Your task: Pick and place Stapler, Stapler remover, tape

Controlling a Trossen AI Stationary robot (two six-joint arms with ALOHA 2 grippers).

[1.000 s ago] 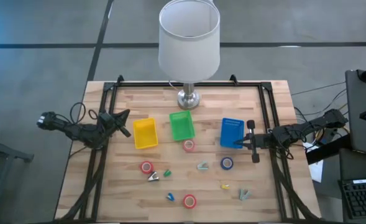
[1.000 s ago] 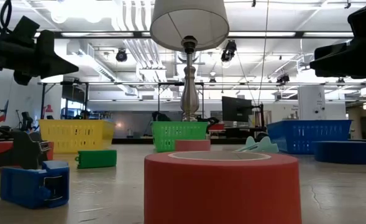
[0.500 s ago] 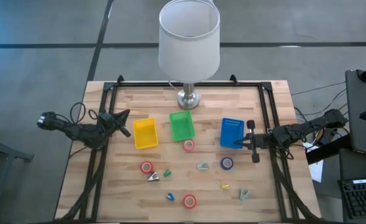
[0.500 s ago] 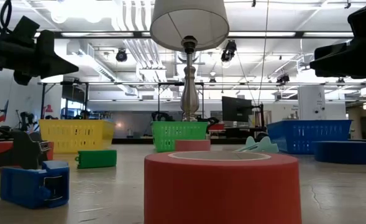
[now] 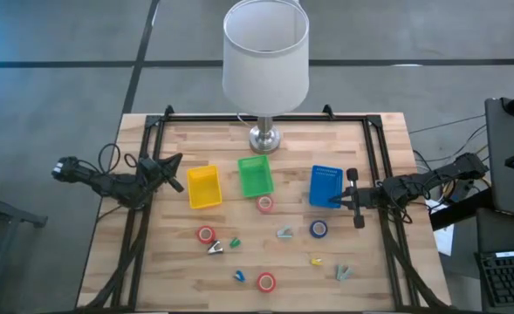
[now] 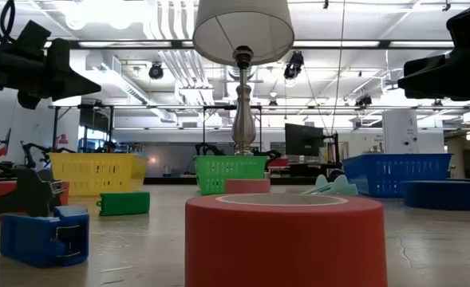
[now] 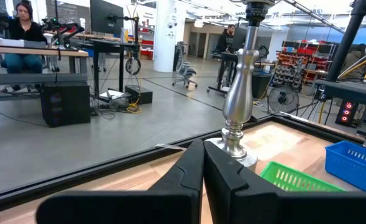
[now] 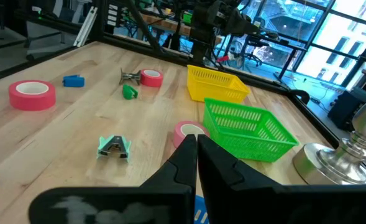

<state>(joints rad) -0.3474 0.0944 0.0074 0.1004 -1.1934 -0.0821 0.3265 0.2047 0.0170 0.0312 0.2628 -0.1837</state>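
Observation:
Three red tape rolls (image 5: pixel 265 204) (image 5: pixel 206 234) (image 5: pixel 266 282) and one blue tape roll (image 5: pixel 318 228) lie on the wooden table. Small staplers lie among them: a green one (image 5: pixel 236 242), a blue one (image 5: pixel 239 276) and a yellow one (image 5: pixel 317 260). Claw-shaped stapler removers show as a dark one (image 5: pixel 215 249) and two teal ones (image 5: pixel 284 233) (image 5: pixel 342 273). My left gripper (image 5: pixel 179 185) hovers shut at the table's left edge, beside the yellow tray. At the right, my right gripper (image 5: pixel 336 198) hangs shut next to the blue tray. Neither holds anything.
A yellow tray (image 5: pixel 204 187), a green tray (image 5: pixel 256 176) and a blue tray (image 5: pixel 325 186) stand in a row mid-table. A lamp with a white shade (image 5: pixel 266 54) stands at the back centre on a chrome base (image 7: pixel 235 143). A black frame (image 5: pixel 156 131) borders the table. People sit in the room beyond (image 7: pixel 24 22).

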